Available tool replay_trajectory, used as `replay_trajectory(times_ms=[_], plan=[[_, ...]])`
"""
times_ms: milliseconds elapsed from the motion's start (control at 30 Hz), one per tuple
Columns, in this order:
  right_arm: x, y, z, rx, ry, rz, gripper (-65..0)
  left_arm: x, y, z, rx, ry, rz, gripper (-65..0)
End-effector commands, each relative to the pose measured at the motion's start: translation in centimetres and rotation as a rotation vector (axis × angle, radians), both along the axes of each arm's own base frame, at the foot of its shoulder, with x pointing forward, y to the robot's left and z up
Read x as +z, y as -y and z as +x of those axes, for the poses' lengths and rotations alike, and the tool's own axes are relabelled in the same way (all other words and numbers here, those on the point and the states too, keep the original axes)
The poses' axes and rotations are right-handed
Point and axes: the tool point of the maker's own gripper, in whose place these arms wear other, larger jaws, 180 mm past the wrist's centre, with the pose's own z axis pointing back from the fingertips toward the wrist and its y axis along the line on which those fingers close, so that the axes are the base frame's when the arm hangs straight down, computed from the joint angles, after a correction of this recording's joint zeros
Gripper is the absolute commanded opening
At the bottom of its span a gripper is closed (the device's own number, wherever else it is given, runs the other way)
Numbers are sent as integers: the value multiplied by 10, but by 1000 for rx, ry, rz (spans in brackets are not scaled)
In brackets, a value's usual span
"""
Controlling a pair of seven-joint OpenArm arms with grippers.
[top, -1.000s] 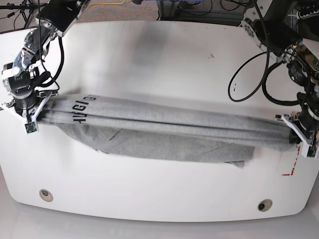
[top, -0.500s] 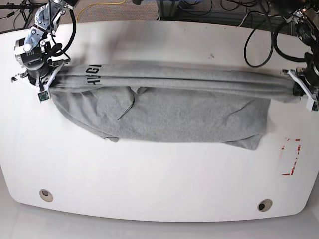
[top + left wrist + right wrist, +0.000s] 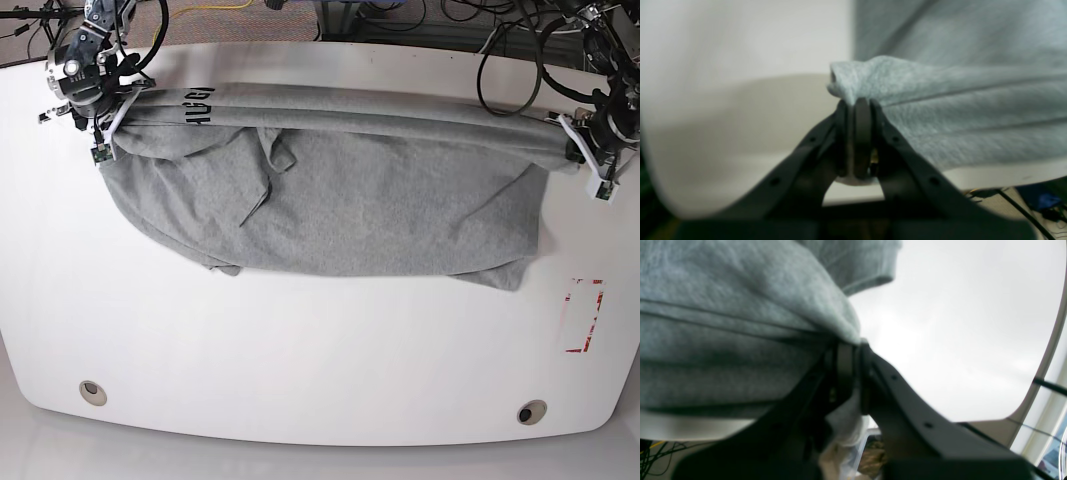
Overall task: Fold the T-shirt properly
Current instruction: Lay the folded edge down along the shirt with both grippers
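A wide white table (image 3: 320,350) with rounded corners fills our view, with dark cables (image 3: 510,60) lying beyond its far edge. Across the far half of the table we see the T-shirt (image 3: 350,200), heather grey, stretched sideways between our two arms and draped down onto the surface in a broad, loosely wrinkled sheet. Its top edge forms a taut, rolled band, and black block lettering (image 3: 198,105) shows near the base view's left end. Our right end effector (image 3: 100,120), at that left end, is pressed together on a bunched corner of the fabric; from the right wrist view the cloth spills over the closed black fingers (image 3: 846,373). Our left end effector (image 3: 580,150), at the base view's right end, pinches the opposite corner, and the left wrist view shows a small tuft of grey cloth poking out above the shut tips. A red-outlined marking (image 3: 582,315) sits on the table near the right edge, well apart from the shirt, and two small round fittings (image 3: 92,391) lie near the front edge.
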Motion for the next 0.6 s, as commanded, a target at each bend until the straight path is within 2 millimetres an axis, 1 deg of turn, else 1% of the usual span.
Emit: replay_trajectory(times_ms=[0, 100, 200, 233, 300, 400, 567], plan=[[9, 10, 1, -18, 22, -41, -650, 8, -4, 7, -16, 18, 36, -646], [5, 10, -4, -19, 6, -40, -650, 1, 4, 8, -42, 2, 23, -646], [-2, 8, -15, -17, -28, -29, -650, -5, 1, 7, -57, -27, 26, -646], [-4, 8, -17, -17, -33, -26, -650, -11, 1, 5, -62, -51, 19, -646], [-7, 7, -20, -20, -42, -17, -650, -20, 1, 5, -67, -75, 4, -646], [-13, 8, -24, -26, -60, -8, -650, -27, 0, 14, -75, -78, -18, -646], [-17, 10, -27, -32, -77, -7, -645, -44, -5, 11, -76, -128, -39, -643]])
